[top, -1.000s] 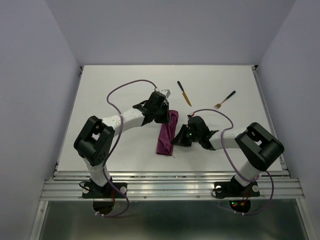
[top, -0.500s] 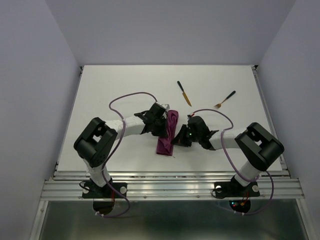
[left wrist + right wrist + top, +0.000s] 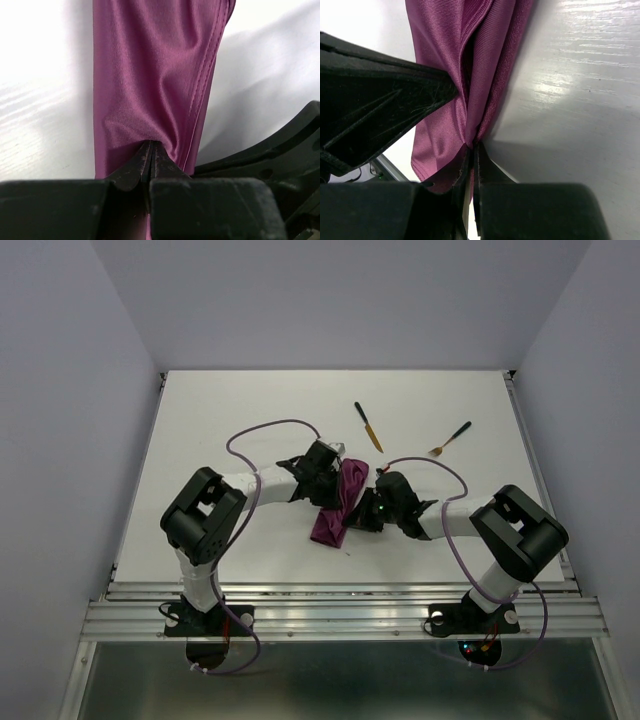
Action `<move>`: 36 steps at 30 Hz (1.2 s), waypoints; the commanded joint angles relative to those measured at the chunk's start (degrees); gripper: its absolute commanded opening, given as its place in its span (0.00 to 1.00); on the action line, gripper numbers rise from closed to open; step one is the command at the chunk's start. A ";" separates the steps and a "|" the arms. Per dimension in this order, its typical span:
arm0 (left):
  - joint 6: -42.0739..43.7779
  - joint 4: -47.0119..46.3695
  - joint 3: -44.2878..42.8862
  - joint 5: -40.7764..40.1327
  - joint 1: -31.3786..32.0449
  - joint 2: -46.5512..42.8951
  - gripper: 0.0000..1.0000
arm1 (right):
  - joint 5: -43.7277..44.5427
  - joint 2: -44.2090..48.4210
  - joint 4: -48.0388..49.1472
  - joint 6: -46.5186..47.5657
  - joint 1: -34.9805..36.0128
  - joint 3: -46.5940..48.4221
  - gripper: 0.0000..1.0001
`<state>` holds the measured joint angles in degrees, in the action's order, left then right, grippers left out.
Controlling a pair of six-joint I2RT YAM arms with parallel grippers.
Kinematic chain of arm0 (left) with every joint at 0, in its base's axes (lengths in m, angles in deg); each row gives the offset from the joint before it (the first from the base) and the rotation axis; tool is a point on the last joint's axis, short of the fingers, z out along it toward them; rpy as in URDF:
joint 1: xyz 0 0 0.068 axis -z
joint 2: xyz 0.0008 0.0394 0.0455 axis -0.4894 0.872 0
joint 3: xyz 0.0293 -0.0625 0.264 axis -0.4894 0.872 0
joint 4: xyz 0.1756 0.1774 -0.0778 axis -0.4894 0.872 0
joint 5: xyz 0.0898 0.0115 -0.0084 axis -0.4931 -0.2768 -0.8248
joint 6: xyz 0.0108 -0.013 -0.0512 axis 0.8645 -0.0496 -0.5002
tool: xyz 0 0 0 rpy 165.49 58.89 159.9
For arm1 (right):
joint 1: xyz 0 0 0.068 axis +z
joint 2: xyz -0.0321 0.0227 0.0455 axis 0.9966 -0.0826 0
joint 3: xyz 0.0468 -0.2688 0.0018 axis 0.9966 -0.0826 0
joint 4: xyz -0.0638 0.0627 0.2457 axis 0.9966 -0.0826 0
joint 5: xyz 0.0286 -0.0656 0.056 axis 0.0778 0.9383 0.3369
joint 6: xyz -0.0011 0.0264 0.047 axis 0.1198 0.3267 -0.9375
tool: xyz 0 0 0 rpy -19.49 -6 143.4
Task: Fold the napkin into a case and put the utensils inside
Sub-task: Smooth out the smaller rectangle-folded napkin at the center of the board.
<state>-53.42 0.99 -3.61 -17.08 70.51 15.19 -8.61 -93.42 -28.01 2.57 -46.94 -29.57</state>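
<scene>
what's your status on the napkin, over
Left gripper shut on napkin. Right gripper shut on it too. Napkin folded narrow, knife and fork outside. Nothing in the way.

Bright, even light with soft shadows; glare streaks the white table (image 3: 580, 85), and wrist-view foregrounds blur.

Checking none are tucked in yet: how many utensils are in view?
2. The knife lies on the table beyond the napkin; the other utensil lies to its right. Both lie apart from the napkin, though its folds could hide more.
</scene>
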 commanded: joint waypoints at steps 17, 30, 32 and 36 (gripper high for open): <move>-0.07 -1.07 -9.34 2.11 0.10 7.61 0.00 | 1.34 0.90 -1.67 0.97 0.17 0.08 0.01; -1.65 -1.77 -14.96 3.51 -0.43 12.09 0.00 | 1.17 1.34 -2.11 1.41 0.17 -0.01 0.01; -1.82 -1.86 -15.84 3.61 -0.69 12.53 0.00 | 1.17 1.43 -2.20 1.41 0.17 -0.01 0.01; -2.00 -1.86 -16.99 3.69 -0.96 13.24 0.00 | 1.17 1.34 -2.20 1.41 0.17 -0.09 0.01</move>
<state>-55.39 0.20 -18.12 -12.01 70.19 27.01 -6.91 -92.98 -28.08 2.79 -47.07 -29.49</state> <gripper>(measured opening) 0.086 0.060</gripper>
